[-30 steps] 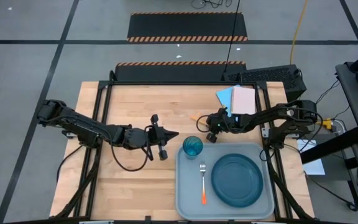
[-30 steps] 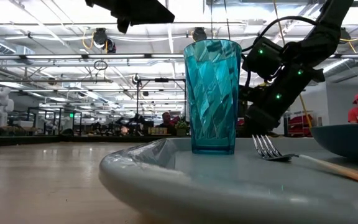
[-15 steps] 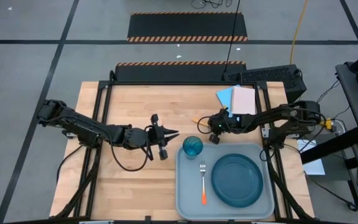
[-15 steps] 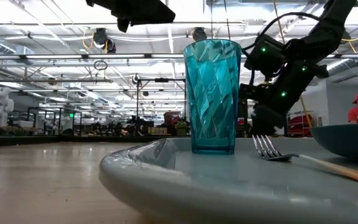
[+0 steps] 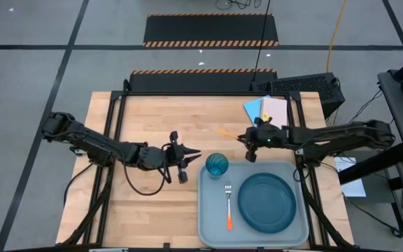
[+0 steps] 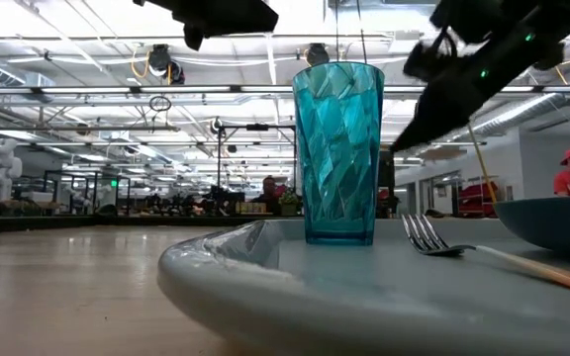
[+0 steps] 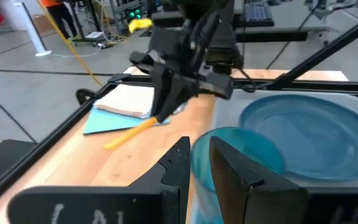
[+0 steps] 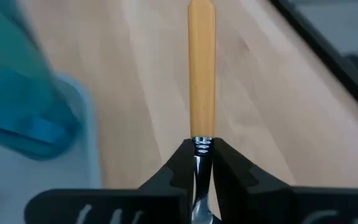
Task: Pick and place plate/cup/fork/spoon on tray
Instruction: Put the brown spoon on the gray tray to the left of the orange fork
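Note:
The tray [image 5: 210, 227] lies at the near right of the table. On it stand the cup [image 5: 216, 165], upright at the far left corner, the plate [image 5: 266, 203] and the fork [image 5: 228, 204] between them. My right gripper [image 5: 245, 137], just beyond the tray's far rim, is shut on the spoon, whose orange handle [image 5: 227, 131] sticks out past the fingertips. My left gripper [image 5: 196, 150] hovers left of the cup, its fingers a narrow gap apart and empty [image 7: 199, 152]. My right gripper pinches the spoon's silver neck [image 8: 202, 145], right where it meets the orange handle, between its two fingers. The fingers lie along the spoon, and its bowl sits back between them, mostly hidden. The handle [image 7: 128, 134] slants downward, clear of the table.
Blue and pink flat sheets [image 5: 268, 110] lie at the table's far right corner, just behind my right gripper. Bare wood spreads over the table's left half and far middle [image 5: 152, 119]. Black frame rails run along the table's sides.
My right gripper has risen and gone a little toward the table's right edge, tipping its fingers up, nearer level. The spoon has gone with it, lifted off the wood. My left gripper has hardly shifted, but its fingers have opened a little.

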### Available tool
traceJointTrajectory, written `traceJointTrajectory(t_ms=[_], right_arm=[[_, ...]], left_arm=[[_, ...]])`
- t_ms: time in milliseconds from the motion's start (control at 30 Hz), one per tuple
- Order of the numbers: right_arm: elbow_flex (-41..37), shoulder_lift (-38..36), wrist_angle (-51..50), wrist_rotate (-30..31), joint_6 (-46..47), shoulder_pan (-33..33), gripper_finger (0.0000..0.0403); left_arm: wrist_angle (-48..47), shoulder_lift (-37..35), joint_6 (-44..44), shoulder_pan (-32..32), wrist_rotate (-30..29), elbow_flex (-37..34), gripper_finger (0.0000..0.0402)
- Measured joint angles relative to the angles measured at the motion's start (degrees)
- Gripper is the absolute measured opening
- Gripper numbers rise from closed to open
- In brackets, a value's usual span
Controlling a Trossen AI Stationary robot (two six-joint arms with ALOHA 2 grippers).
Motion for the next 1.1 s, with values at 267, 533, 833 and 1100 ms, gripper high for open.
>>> traceJointTrajectory(t_ms=[267, 533, 833, 1100], right_arm=[[0.53, -6.14, 6.25, 0.26, -3.09, 7.91, 0.0024], [6.96, -3.19, 5.53, 4.36, -6.50, 19.11, 0.0024], [14.84, 2.49, 1.71, 10.76, -10.53, 29.98, 0.0024], [15.96, 7.24, 1.27, 10.50, -16.48, 35.35, 0.0024]], left_arm=[[6.07, 0.02, 5.30, -3.74, 0.04, 1.13, 0.0120], [6.02, 0.53, 7.55, -6.40, -0.70, 6.91, 0.0230], [-2.14, 5.52, 8.59, -10.95, -3.81, 17.00, 0.0269], [-12.29, 13.93, 3.79, -15.50, -6.04, 30.15, 0.0241]])
